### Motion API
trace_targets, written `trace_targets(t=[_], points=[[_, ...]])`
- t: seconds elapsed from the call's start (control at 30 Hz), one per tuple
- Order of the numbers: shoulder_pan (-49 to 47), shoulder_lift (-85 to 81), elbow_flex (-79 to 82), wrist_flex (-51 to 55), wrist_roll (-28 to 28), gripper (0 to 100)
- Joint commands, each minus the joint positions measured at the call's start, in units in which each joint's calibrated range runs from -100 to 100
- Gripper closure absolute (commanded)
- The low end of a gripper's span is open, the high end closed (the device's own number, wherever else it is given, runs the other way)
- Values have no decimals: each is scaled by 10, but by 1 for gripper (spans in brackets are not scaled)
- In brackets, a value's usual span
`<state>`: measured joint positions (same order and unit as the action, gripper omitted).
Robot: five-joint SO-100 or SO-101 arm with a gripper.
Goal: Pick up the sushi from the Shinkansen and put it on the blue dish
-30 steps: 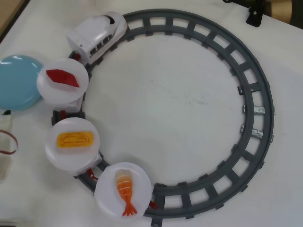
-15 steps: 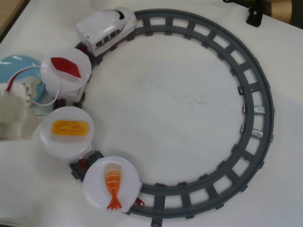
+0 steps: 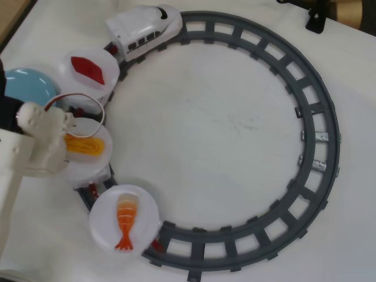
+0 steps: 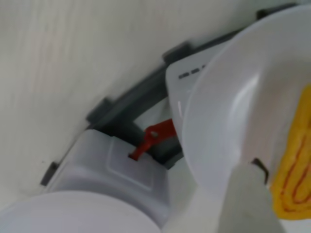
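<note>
The yellow-orange egg sushi (image 3: 85, 144) lies on a white plate (image 3: 94, 164) on the middle car behind the white Shinkansen (image 3: 144, 27). My white gripper (image 3: 69, 144) hangs over the left end of that sushi, which still rests on the plate. In the wrist view one white finger (image 4: 249, 199) stands just left of the sushi (image 4: 294, 174); the other finger is out of frame, so the jaws look open around it. The blue dish (image 3: 26, 85) lies at the upper left, beside the track, partly hidden by my arm.
A red tuna piece (image 3: 88, 70) sits on the plate behind the train. An orange-white shrimp (image 3: 125, 220) sits on the last plate. The grey ring track (image 3: 320, 117) loops to the right. A red coupling (image 4: 153, 136) joins two cars.
</note>
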<state>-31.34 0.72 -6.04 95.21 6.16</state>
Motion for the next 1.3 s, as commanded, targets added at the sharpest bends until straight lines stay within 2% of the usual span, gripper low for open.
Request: trace_targets(t=[0.0, 0.7, 1.0, 1.27], points=[[3, -1, 5, -20, -3, 73], [-18, 107, 38, -175, -2, 73], [-38, 108, -28, -169, -3, 96], [-84, 101, -193, -110, 2, 97]])
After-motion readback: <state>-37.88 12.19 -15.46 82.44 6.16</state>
